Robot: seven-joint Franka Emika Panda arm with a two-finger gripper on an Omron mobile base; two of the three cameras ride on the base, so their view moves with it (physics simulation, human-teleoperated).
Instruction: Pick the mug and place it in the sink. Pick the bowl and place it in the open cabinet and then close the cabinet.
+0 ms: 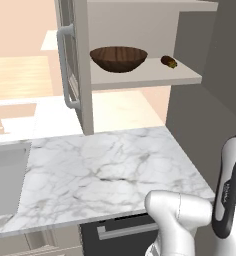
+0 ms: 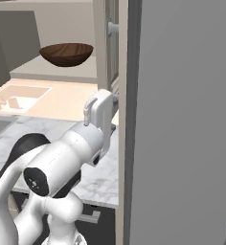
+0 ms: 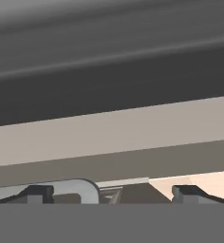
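I see the bowl [image 1: 118, 58] sitting on the shelf [image 1: 155, 76] of the open cabinet [image 1: 140, 20], with a small dark lump [image 1: 168, 61] to its right on the same shelf. The cabinet door [image 1: 70, 60] stands open at the left, its silver bar handle facing me. Below, the white marble counter [image 1: 105, 170] runs left to the grey sink [image 1: 7, 175]. My hand [image 3: 111, 192] has its fingers spread wide apart and holds nothing, close under a beige edge.

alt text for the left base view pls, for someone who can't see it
A dark wooden bowl sits on the inner shelf of the open upper cabinet, beside a tiny dark brown lump. Below lies a marble counter, the grey sink at its left edge.
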